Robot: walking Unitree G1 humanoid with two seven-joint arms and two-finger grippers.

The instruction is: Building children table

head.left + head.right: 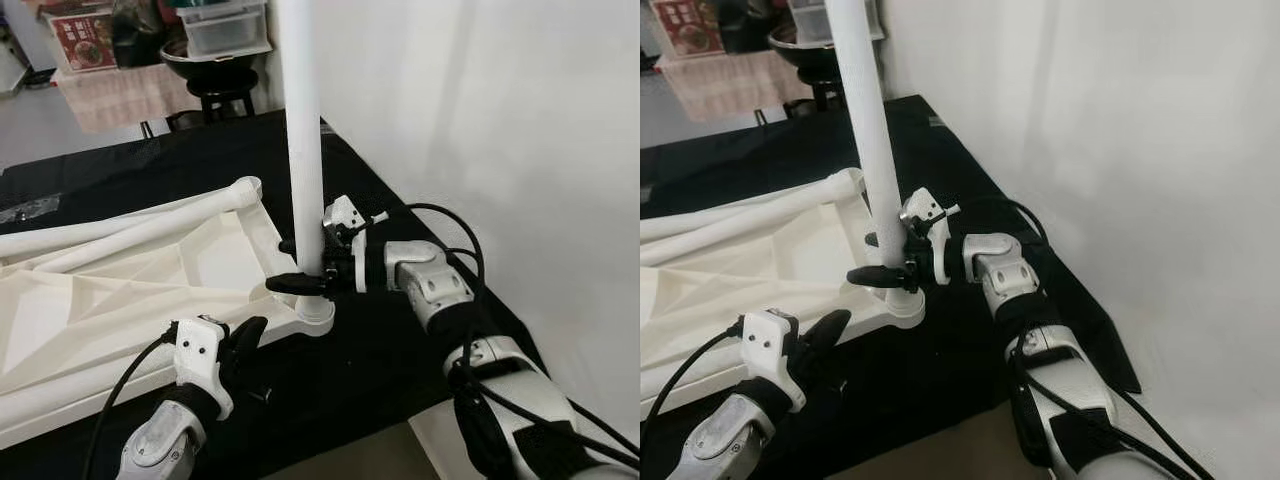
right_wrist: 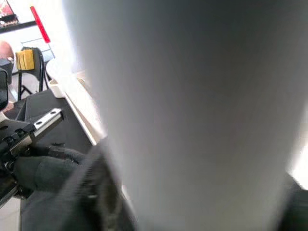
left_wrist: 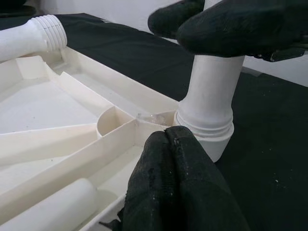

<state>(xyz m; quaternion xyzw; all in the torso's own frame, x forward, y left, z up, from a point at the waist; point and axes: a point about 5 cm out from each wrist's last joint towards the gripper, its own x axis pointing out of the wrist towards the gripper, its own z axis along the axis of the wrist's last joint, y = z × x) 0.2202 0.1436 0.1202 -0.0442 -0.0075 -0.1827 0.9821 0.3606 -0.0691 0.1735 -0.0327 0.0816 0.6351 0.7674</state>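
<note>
Left gripper (image 1: 245, 340) sits nearest, low at the near edge of the top (image 1: 130, 290), fingers pressed together on nothing, tips resting at or just against the rim beside the corner socket (image 1: 315, 315); judged to be bracing the top so it does not slide or turn on the black cloth (image 1: 380, 370). The top lies underside up, ribs showing, which puts the sockets facing upward for the legs. Just beyond, the right gripper (image 1: 300, 262) comes in from the right, fingers clamped on either side of the upright leg (image 1: 303, 150), low down, directly above the socket. Leg stands near vertical with its foot in the socket; a low grip likely gives best control for seating or twisting it home. Wrist view shows the leg's collar sitting on the socket; whether fully seated, cannot tell. Farther back, a second socket (image 1: 248, 188) at the far corner, with loose legs (image 1: 110, 232) lying across the top, well clear of both grippers. Beyond the cloth, a stool (image 1: 222, 95) and boxes (image 1: 222, 25).
</note>
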